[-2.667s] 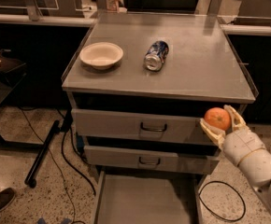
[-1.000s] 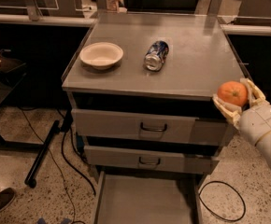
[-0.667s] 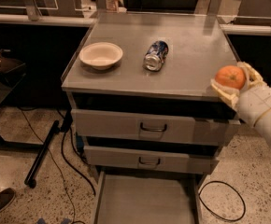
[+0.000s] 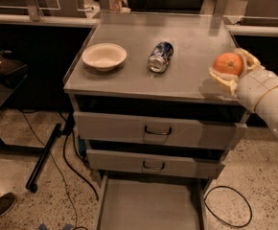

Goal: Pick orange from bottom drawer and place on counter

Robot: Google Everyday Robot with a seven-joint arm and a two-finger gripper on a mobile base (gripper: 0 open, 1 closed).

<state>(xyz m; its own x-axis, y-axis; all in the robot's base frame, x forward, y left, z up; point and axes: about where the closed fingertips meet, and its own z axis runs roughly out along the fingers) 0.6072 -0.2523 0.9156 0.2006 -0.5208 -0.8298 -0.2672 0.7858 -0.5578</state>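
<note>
The orange (image 4: 228, 63) is held in my gripper (image 4: 232, 68), whose pale fingers close around it from behind and below. The gripper is at the right edge of the counter (image 4: 187, 51), with the orange just above the counter's front right part. My white arm (image 4: 268, 97) reaches in from the right. The bottom drawer (image 4: 151, 207) is pulled out at the lower middle, its flat grey floor bare.
A white bowl (image 4: 104, 56) sits on the counter at the left. A crushed blue-silver can (image 4: 160, 57) lies near the counter's middle. The two upper drawers (image 4: 156, 128) with dark handles are shut. Cables and a black stand leg (image 4: 45, 155) lie on the floor at the left.
My gripper has risen from beside the upper drawers to counter height and moved slightly left, carrying the orange over the counter's right edge.
</note>
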